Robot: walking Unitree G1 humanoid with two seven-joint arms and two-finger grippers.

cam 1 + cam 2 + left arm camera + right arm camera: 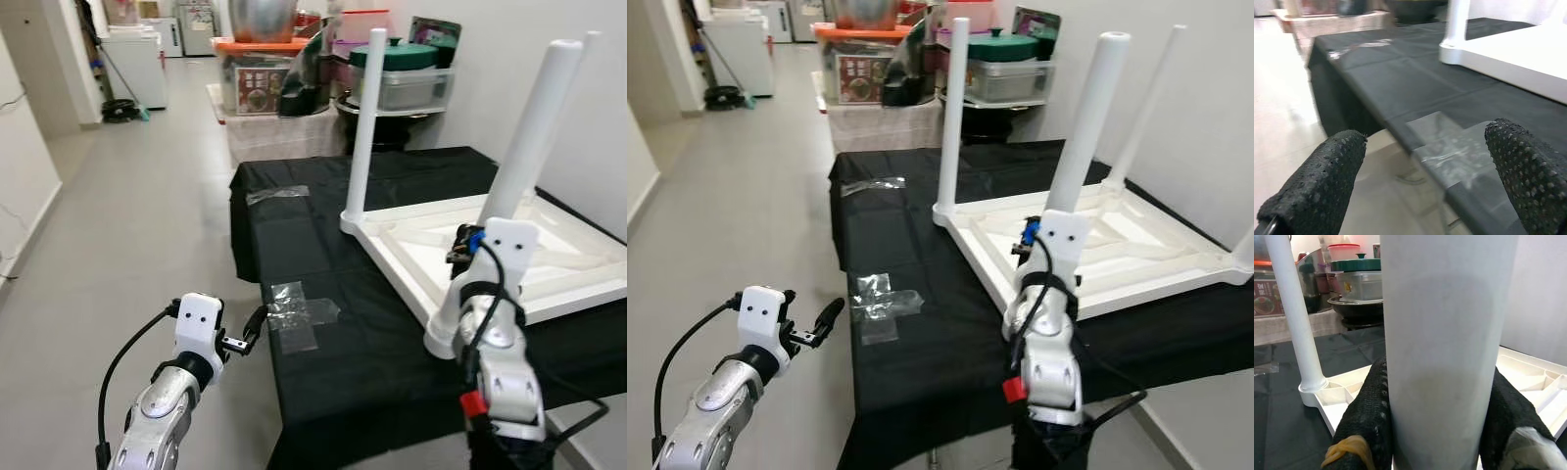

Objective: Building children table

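One white children's table [509, 245] lies upside down on the worktop [392, 333], which wears a matte black cloth. Count the legs: three round, smooth white ones stand upright from the flipped top. There's the far-corner leg [364, 117], the near-corner leg [519, 166], and a third thin one [1146, 98] rising at the back beside the wall. A fourth corner shows at the edge of the right eye view, too cut off to judge. The table's underside is ribbed white plastic, molded into shallow cells.

The right end effector [1435, 431] is clamped around the near-corner leg, one knobbly black finger [1369, 416] pressed to either side of the tube. One finger carries a yellow band, the other a pale wrap.

The left end effector [257, 323] hovers just off the worktop's left edge, released, its two dimpled black pads [1327, 171] spread wide with nothing between them. Right ahead of it, clear tape [299, 313] is stuck to the cloth in a crinkled cross. A second strip of tape [276, 194] lies farther back on the cloth.

Beyond the upturned table, a clear lidded tub [407, 83] with a dark green lid sits on a shelf. To its left, an orange-lidded bin [257, 69] holds printed packaging. A grey tiled floor [127, 225] runs alongside the worktop.
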